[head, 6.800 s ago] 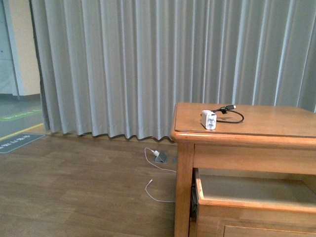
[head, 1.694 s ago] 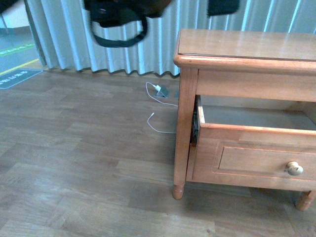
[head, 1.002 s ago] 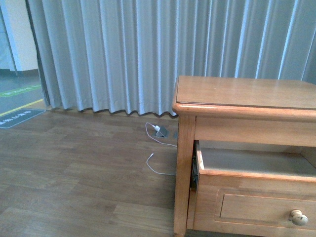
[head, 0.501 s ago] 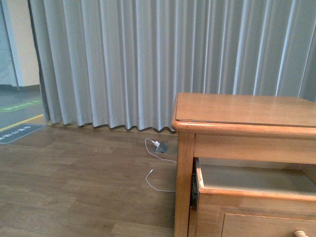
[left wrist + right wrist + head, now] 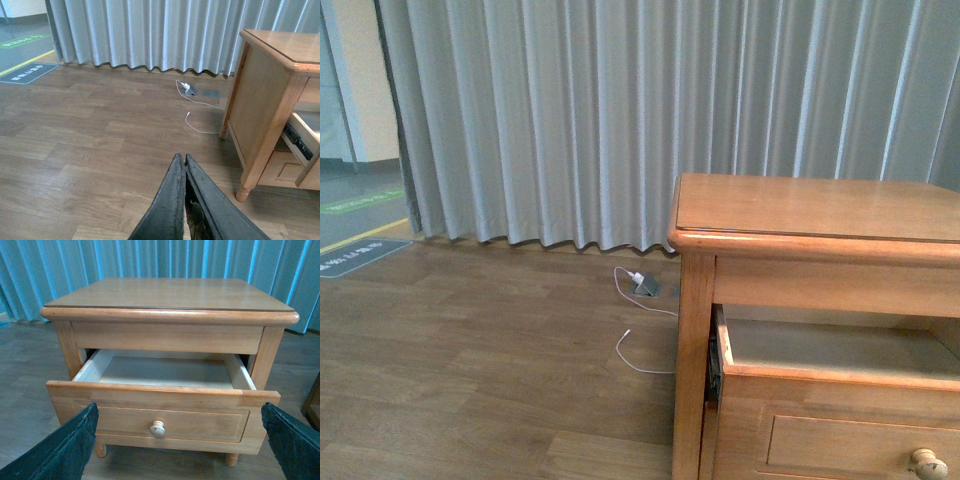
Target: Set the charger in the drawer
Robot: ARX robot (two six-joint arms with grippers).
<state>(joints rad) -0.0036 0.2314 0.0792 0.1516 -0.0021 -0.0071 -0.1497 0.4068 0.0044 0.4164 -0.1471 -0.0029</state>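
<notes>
The drawer (image 5: pixel 840 440), honey-brown with a framed panel front and a pale round knob (image 5: pixel 927 464), stands pulled open under the wooden nightstand top (image 5: pixel 820 205). In the right wrist view the drawer (image 5: pixel 165 412) faces me, and the part of its pale inside that shows is bare. The charger with the black cable is not in view anywhere. My right gripper (image 5: pixel 180 440) is open and empty, a finger either side of the drawer front, held back from it. My left gripper (image 5: pixel 183 159) is shut and empty above the floor, left of the nightstand.
A white charger with a thin white cable (image 5: pixel 638 284) lies on the wooden floor by the grey curtain (image 5: pixel 570 120); it also shows in the left wrist view (image 5: pixel 186 87). The nightstand's turned leg (image 5: pixel 243 190) stands to the right of the left gripper.
The charger lay on the nightstand top 6.8 s ago; the top is now bare. The front view has swung up from the floor and now dips slightly, showing the knob again.
</notes>
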